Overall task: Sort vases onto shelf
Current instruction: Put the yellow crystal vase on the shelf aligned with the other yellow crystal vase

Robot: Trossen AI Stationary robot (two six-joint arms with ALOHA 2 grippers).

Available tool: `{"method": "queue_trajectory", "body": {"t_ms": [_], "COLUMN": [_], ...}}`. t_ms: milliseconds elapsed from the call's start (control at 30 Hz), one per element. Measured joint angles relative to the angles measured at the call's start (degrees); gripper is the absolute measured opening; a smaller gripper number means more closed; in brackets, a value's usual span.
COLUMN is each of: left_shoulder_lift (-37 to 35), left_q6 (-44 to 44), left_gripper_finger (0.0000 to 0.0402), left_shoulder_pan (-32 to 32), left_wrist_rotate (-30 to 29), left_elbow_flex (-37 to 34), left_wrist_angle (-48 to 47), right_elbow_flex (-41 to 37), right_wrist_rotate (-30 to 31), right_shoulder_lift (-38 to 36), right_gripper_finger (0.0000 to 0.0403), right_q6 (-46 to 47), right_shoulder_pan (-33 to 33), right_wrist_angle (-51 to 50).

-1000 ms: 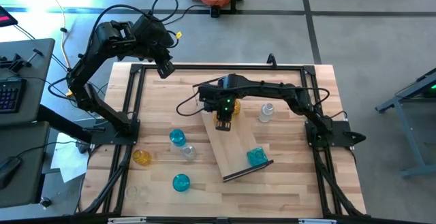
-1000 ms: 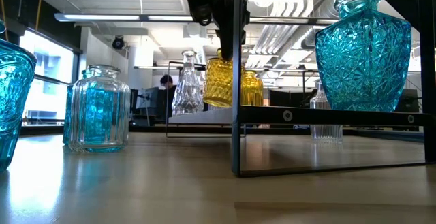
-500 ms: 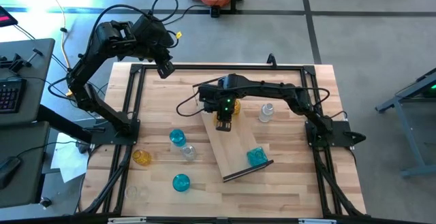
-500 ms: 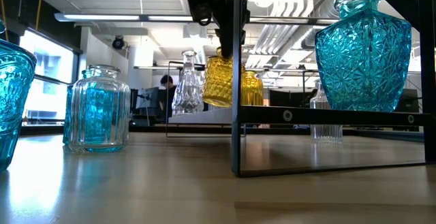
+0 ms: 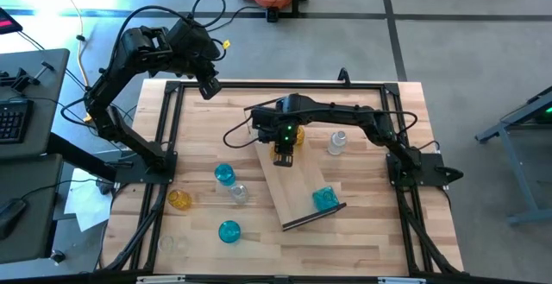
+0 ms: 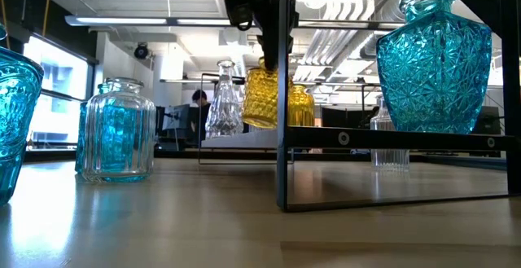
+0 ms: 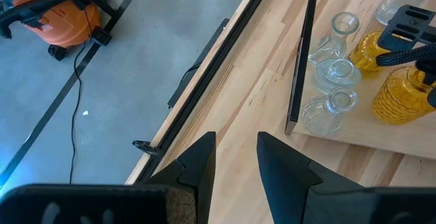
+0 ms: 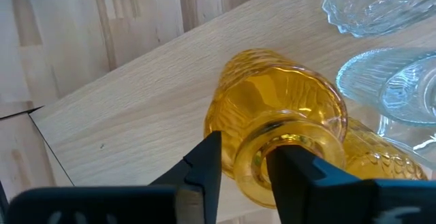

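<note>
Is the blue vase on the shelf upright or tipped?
Upright: the blue vase stands on its base on the shelf, neck pointing up.

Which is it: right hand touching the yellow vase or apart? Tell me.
Cannot tell. In the right wrist view the right hand straddles the yellow vase neck, but neither contact nor a gap shows plainly.

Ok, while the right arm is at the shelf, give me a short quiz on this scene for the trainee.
1. Which colour is the vase under the right gripper? A blue, B amber, C clear.
2. True or false: the left gripper is over the shelf.
3. In the high view, how many blue vases stand on the table, off the shelf?
Key: 1 B, the amber vase. 2 False, the left gripper is by the table's far left corner. 3 Two.
</note>
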Motion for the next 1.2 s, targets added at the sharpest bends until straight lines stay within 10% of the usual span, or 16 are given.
{"method": "queue_trajectory", "body": {"t_ms": [1200], "left_shoulder_lift": [0.0], "left_q6": [1.99], "left_gripper_finger": [0.0102], "left_shoulder_pan": [-0.01], "left_wrist_rotate": [2.57], "left_elbow_flex": [0.0], "left_wrist_angle": [0.0], "right_elbow_flex": [2.91], "right_wrist_rotate": [0.18], "right_shoulder_lift": [4.37], "right_gripper_finger": [0.0113], "right_q6": [0.0], "right_shoulder_pan": [0.3], "right_wrist_angle": [-4.29]}}
